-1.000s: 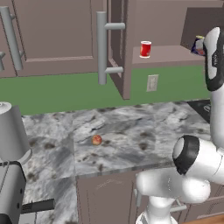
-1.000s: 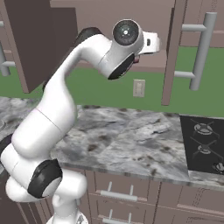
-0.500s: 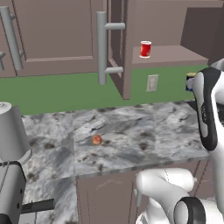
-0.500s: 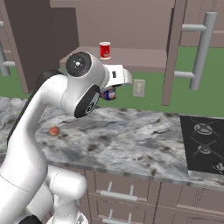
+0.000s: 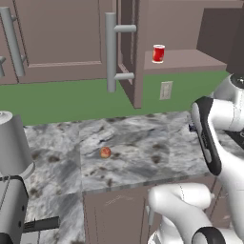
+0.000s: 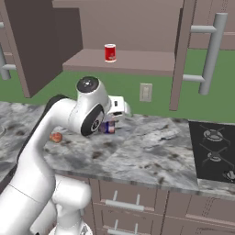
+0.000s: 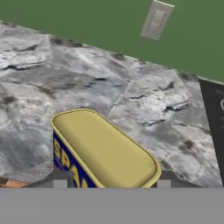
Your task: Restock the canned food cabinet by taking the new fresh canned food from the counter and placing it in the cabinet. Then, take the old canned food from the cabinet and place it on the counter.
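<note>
A: Where is the old canned food [image 7: 105, 153]?
B: Between the gripper [image 7: 111, 180] fingers, clamped, just above the counter [image 7: 144, 100].
A: New fresh canned food [image 6: 110, 53]?
B: Upright on the cabinet shelf [image 6: 137, 62], above the counter.

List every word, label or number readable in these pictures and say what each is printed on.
"SPA": yellow letters on the blue side of the old canned food; the rest is cut off at the bottom of the hand view.
The label on the new fresh canned food is too small to read.
No other text is legible.
</note>
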You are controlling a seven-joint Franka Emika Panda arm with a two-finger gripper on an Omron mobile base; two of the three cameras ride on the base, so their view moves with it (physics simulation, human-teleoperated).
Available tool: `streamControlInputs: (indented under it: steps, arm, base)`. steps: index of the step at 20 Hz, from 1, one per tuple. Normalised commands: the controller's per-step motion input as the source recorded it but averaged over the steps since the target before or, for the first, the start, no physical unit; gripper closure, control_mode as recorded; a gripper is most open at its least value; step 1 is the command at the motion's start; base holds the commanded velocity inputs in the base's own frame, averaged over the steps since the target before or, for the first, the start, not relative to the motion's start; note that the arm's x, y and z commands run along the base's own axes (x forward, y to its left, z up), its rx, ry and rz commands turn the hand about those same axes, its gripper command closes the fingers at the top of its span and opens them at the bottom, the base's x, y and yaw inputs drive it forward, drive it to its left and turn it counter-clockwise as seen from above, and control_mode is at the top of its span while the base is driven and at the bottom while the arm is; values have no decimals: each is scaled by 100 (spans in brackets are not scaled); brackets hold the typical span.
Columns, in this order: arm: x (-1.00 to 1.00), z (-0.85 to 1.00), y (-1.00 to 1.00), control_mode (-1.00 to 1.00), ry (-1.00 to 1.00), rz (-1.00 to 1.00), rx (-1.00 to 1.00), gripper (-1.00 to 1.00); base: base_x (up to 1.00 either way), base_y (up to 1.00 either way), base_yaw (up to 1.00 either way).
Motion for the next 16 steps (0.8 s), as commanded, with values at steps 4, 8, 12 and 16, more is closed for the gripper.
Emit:
streamControlInputs:
  steps: [4,8,12,16]
  arm:
    - [44,-100,-9,-100,1,3,39,100]
    - [43,-96,0,-100,-8,5,19,100]
    - [57,-77,19,-100,-12,7,1,100]
    - [66,-64,26,-100,-9,5,-2,100]
  base:
    - [0,0,0]
    - [0,0,0]
    - [0,0,0]
    - [0,0,0]
